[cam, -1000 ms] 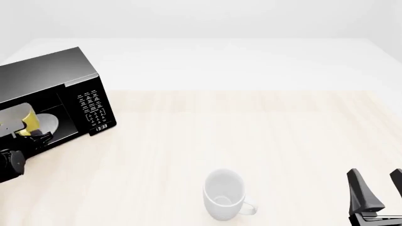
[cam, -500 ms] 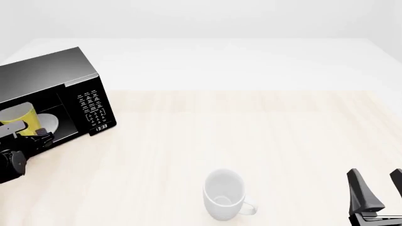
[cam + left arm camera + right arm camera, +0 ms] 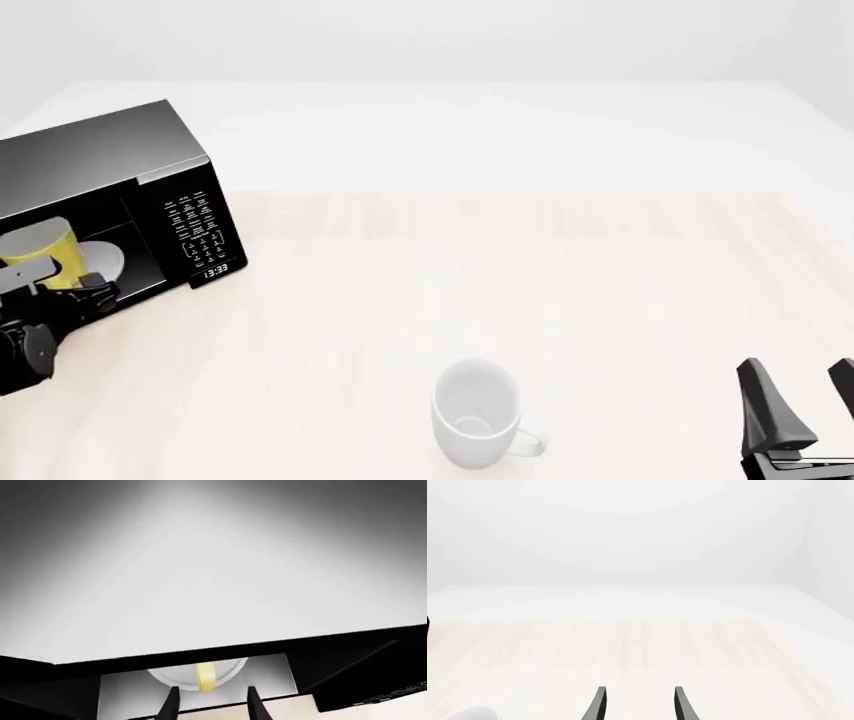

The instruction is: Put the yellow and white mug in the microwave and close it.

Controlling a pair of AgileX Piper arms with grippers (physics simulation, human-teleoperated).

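Pale wood-grain table point(image 3: 534, 280) fills the scene under a white backdrop, carrying one microwave and two mugs. One boxy black microwave point(image 3: 120, 170) stands at the far left, its glossy keypad face turned toward the table's middle, cavity open. Inside it, on the round white plate point(image 3: 104, 262), the yellow and white mug point(image 3: 54, 248) stands upright, its loop handle facing outward. Just outside the opening, the left gripper point(image 3: 212, 705) has its jaws spread, holding nothing. Well right of the microwave, one smooth all-white mug point(image 3: 477, 412) stands upright. Farther right, the right gripper point(image 3: 811, 408) also has its jaws apart, empty.
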